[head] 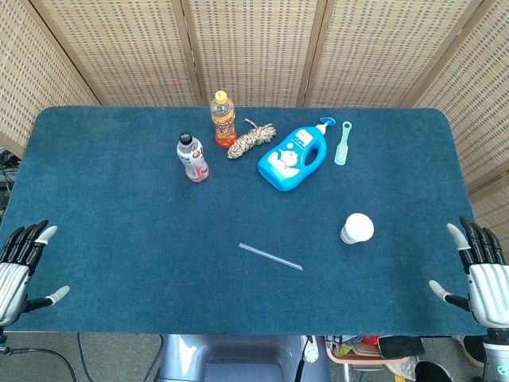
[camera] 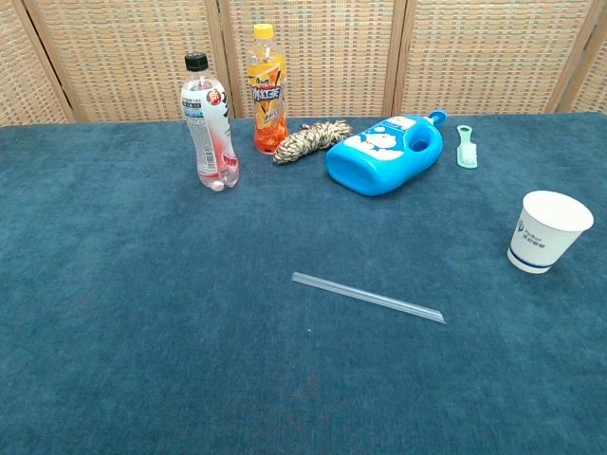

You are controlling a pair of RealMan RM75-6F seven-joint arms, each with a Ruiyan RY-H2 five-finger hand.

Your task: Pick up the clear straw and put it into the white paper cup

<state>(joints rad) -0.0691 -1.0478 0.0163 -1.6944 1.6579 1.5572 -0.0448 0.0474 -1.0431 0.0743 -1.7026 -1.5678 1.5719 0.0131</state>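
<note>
The clear straw (head: 270, 257) (camera: 368, 297) lies flat on the blue table cloth near the front middle, slanting down to the right. The white paper cup (head: 357, 228) (camera: 548, 231) stands upright to the right of it, mouth up. My left hand (head: 20, 267) hovers at the table's front left edge with fingers spread and nothing in it. My right hand (head: 479, 272) hangs at the front right edge, also spread and empty. Both hands are far from the straw. Neither hand shows in the chest view.
At the back stand a clear bottle with a pink label (head: 192, 157), an orange drink bottle (head: 223, 118), a coil of rope (head: 251, 138), a blue detergent jug lying on its side (head: 293, 155) and a pale green brush (head: 343, 143). Wicker screens close the rear.
</note>
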